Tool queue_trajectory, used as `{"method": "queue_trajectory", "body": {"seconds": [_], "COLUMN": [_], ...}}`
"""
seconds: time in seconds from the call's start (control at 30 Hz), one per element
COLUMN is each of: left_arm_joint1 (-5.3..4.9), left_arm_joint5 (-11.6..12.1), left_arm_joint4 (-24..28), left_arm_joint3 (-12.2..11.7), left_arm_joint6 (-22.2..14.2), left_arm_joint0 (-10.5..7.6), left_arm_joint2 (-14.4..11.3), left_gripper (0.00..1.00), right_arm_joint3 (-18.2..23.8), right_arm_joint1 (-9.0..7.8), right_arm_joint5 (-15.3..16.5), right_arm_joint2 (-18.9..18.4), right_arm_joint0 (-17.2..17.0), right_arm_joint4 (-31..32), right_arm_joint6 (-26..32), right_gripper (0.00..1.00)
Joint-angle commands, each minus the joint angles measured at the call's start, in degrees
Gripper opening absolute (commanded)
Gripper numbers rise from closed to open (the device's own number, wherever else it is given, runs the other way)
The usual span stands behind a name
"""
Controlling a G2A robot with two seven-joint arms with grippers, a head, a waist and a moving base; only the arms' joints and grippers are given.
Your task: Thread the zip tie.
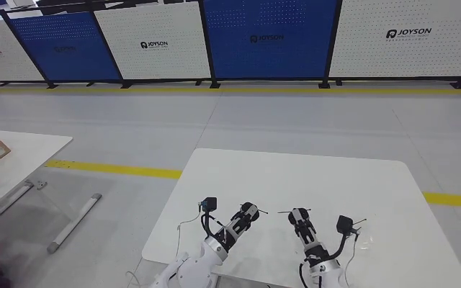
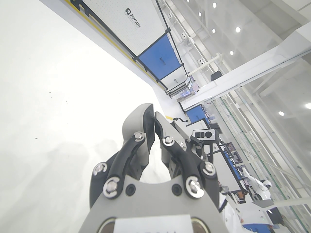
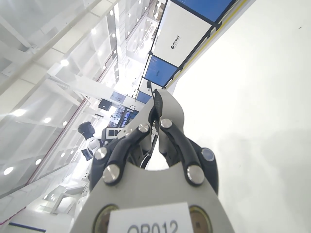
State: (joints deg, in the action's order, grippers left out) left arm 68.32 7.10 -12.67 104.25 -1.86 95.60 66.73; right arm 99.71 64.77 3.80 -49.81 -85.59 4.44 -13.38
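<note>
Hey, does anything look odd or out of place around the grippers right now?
Nothing stands out. The right gripper is shut on the zip tie, whose black end pokes out past its fingertips, over the white table.

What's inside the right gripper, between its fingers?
A thin black zip tie is pinched in the right gripper; one end sticks out past the fingertips. The stretch clamped between the pads is covered, so how far it runs inside cannot be seen.
</note>
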Motion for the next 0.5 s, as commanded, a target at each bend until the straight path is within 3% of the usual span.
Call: {"method": "queue_trajectory", "body": {"seconds": [0.0, 0.47], "left_arm_joint1": [0.0, 0.0], "left_arm_joint5": [0.0, 0.0], "left_arm_joint4": [0.0, 0.0], "left_arm_joint3": [0.0, 0.0], "left_arm_joint6": [0.0, 0.0], "left_arm_joint0": [0.0, 0.0], "left_arm_joint2": [0.0, 0.0], "left_gripper": [0.0, 0.0], "right_arm_joint3": [-0.6, -1.4], "right_arm_joint1": [0.13, 0.82], "right_arm_joint5": [0.2, -0.3], "right_arm_joint2": [-0.2, -0.4], "right_arm_joint0": [0.2, 0.6], "right_arm_joint4": [-0.7, -0.9], "right_arm_joint6": [2.3, 5.2], "right_gripper": [0.0, 0.0]}}
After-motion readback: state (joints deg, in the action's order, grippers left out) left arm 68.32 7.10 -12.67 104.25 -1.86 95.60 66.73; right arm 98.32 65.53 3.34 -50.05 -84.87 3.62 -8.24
